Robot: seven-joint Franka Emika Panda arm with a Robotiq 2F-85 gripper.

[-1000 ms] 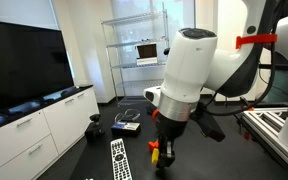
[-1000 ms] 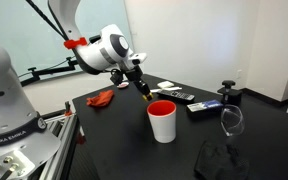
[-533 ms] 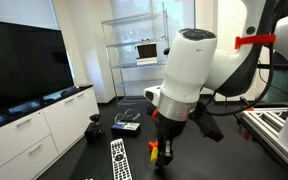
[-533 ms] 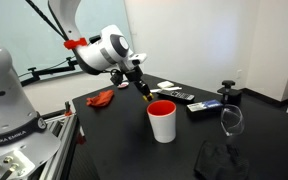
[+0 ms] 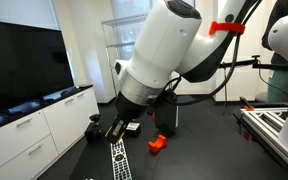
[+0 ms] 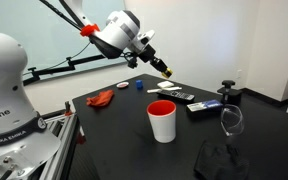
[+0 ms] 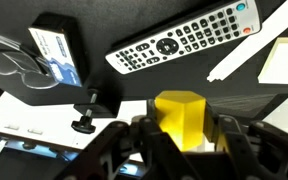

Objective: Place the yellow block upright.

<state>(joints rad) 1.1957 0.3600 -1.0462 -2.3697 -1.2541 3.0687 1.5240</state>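
Note:
My gripper (image 7: pixel 184 137) is shut on the yellow block (image 7: pixel 181 113), a bright-yellow block that stands up between the two fingers in the wrist view. In an exterior view the gripper (image 6: pixel 162 68) holds the block (image 6: pixel 168 73) in the air, well above the black table (image 6: pixel 114 125) and over the remote (image 6: pixel 172 95). The remote (image 7: pixel 184 38) lies below in the wrist view. In the exterior view from the far side the arm's end (image 5: pixel 112 130) is raised high and the block shows at its tip.
A red-lined white cup (image 6: pixel 163 120) stands mid-table. A blue block (image 5: pixel 157 144) and an orange-red object (image 6: pixel 103 97) lie on the table. A black box with a blue label (image 7: pixel 59 50), glasses (image 6: pixel 231 120), a dark cloth (image 6: pixel 219 160) and a black gadget (image 6: pixel 229 93) are nearby.
The gripper has risen from table height beside the cup, carrying the yellow block up and towards the back of the table over the remote. The arm has swung a little way over.

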